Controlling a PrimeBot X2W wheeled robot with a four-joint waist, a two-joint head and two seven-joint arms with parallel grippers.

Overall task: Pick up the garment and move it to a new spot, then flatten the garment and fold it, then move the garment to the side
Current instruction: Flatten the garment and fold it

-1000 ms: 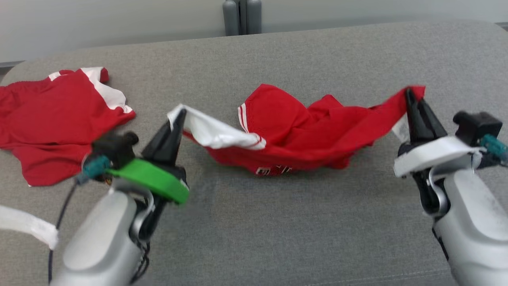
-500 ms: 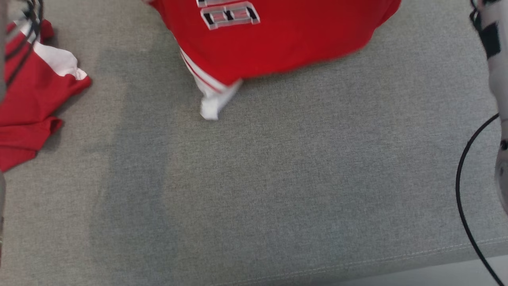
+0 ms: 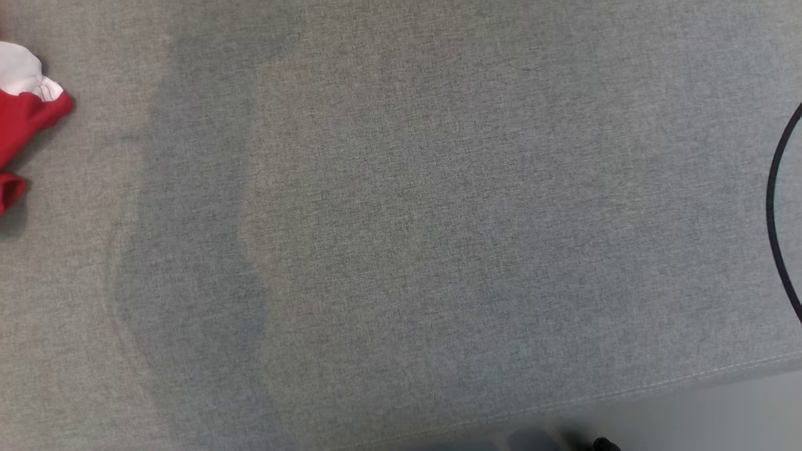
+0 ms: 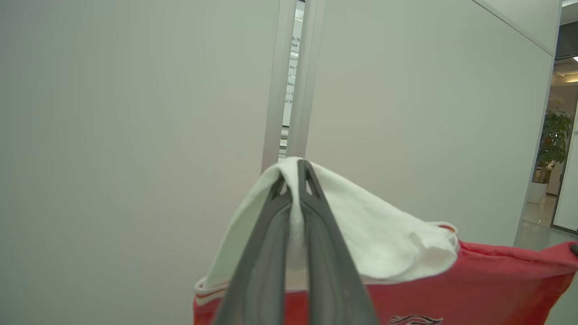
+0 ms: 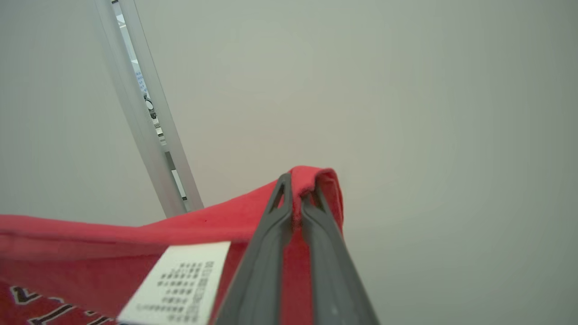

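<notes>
The garment (image 4: 474,280) is a red shirt with white sleeves, held up in the air and stretched between my two grippers. In the left wrist view my left gripper (image 4: 295,169) is shut on a white sleeve (image 4: 361,225), with pale wall panels behind. In the right wrist view my right gripper (image 5: 298,180) is shut on a red edge of the garment (image 5: 180,230), near a white care label (image 5: 180,282). The garment's lower part hangs out of both wrist views.
The head view looks down on a grey fabric surface (image 3: 401,219). A second red and white garment (image 3: 22,106) lies at its left edge. A black cable (image 3: 772,213) curves in at the right. The surface's front edge runs along the bottom right.
Both grippers have lifted the garment off the grey surface and out of the head view. The head camera has tilted down, so the whole picture has shifted.
</notes>
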